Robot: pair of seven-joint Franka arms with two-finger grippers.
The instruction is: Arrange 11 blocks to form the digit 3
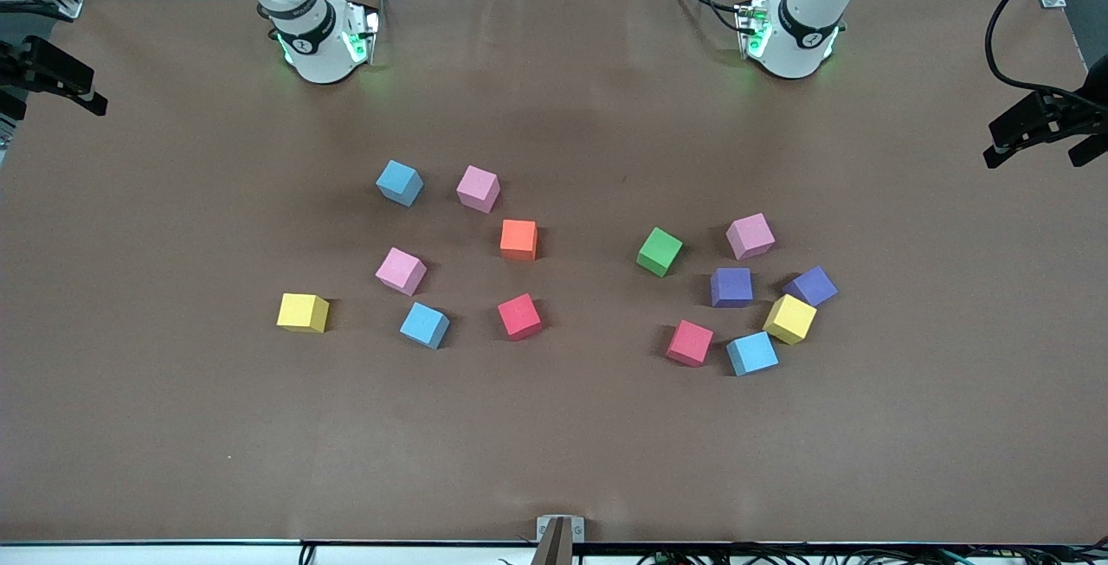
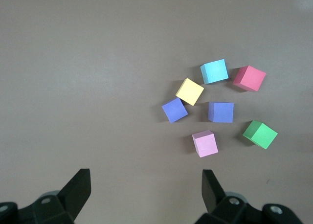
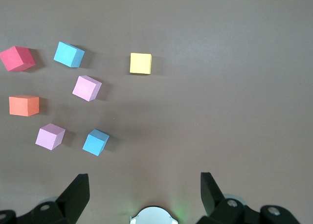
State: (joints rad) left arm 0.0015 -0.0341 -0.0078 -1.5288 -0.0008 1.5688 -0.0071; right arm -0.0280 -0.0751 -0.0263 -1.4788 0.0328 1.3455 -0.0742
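Table (image 1: 554, 444): brown mat, fourteen loose cubes in two scattered groups, none touching to form any figure.
Group toward the right arm's end: light blue block (image 1: 400, 182) and pink block (image 1: 478, 189) lie farthest from the front camera; orange block (image 1: 518, 239) sits a little nearer; then a second pink block (image 1: 401, 271); nearest are a yellow block (image 1: 303, 312), a second light blue block (image 1: 424, 324) and a red block (image 1: 519, 316).
Group toward the left arm's end: green block (image 1: 660, 251) and a third pink block (image 1: 750, 235) lie farthest from the front camera; two purple blocks (image 1: 731, 286) (image 1: 810, 285) sit nearer; a second yellow block (image 1: 789, 318) is just beside the outer purple one; a second red block (image 1: 690, 343) and a third light blue block (image 1: 751, 353) lie nearest.
Left gripper (image 2: 145, 187): up in the air over bare mat near its own base, fingers spread wide, nothing between them; this arm waits.
Right gripper (image 3: 145, 187): likewise raised over bare mat near its base, fingers wide apart, holding nothing; this arm waits too.
Digit 3: not begun, every block lies apart from the rest or only close beside one.
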